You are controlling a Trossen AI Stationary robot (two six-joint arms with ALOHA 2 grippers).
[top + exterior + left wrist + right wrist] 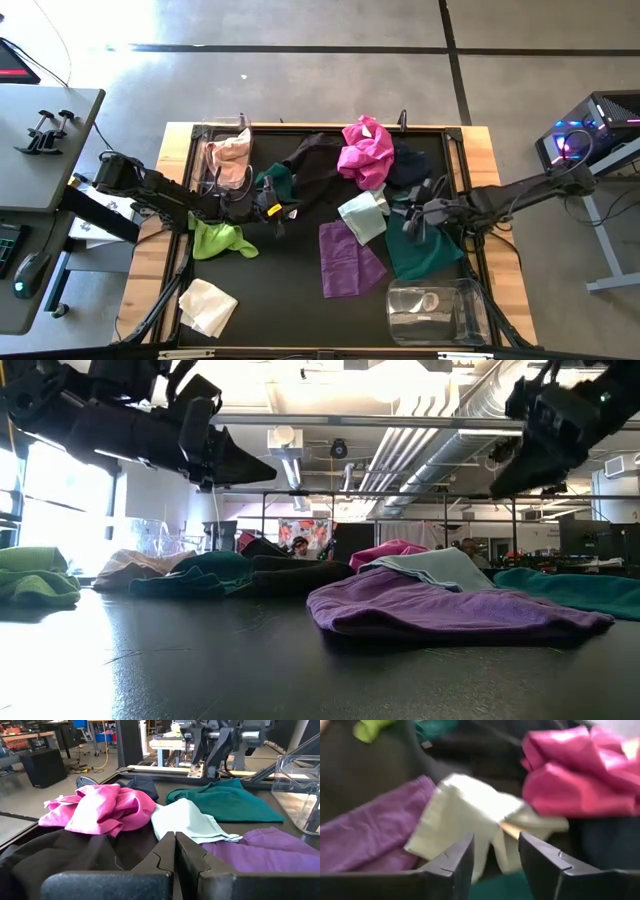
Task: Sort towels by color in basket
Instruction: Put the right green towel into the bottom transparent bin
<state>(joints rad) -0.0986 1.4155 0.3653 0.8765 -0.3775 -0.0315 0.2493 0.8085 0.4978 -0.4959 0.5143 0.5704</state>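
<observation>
Overhead looks straight down, low camera skims level—both wrist views, one blurred, share the magenta towel (100,810).

Black-topped table (290,300) carries scattered towels (350,258) and 2 clear bins (437,310).

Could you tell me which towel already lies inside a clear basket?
The peach towel, in the clear basket at the mat's far left corner; every other towel lies loose on the mat.
</observation>
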